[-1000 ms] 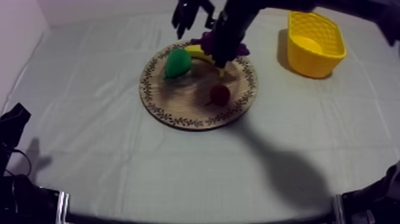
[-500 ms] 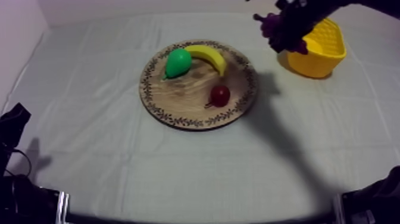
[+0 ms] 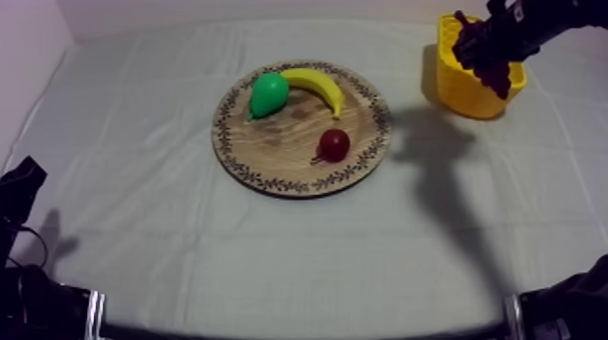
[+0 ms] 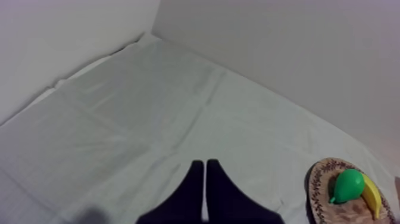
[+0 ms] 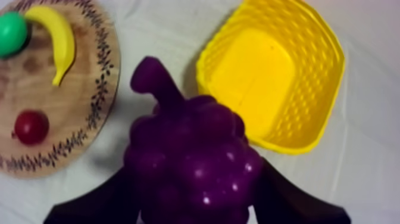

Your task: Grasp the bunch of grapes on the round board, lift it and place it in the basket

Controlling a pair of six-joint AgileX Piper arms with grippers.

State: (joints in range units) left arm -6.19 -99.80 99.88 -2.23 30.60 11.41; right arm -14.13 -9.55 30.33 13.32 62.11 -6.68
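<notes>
The purple bunch of grapes [image 5: 190, 161] hangs in the air with my right gripper [image 5: 191, 205] shut on it, one black finger [image 5: 101, 202] at each side. From above, the gripper [image 3: 490, 43] and grapes [image 3: 478, 56] are over the yellow basket [image 3: 451, 80] at the far right. In the right wrist view the basket [image 5: 274, 77] lies just beyond the grapes, and its inside holds nothing. The wooden board [image 3: 271, 163] sits mid-table. My left gripper [image 4: 204, 179] is shut on nothing, low at the near left, its fingers together as a narrow wedge.
On the board lie a green pear [image 3: 269, 93], a banana [image 3: 317, 84] and a small red fruit [image 3: 334, 144]. A wall runs along the table's far edge and left side. The grey-white cloth [image 3: 163, 235] covers the table in front of the board.
My right arm lifted the grapes off the board's far edge and carried them right to above the basket. The left arm has stayed still.
</notes>
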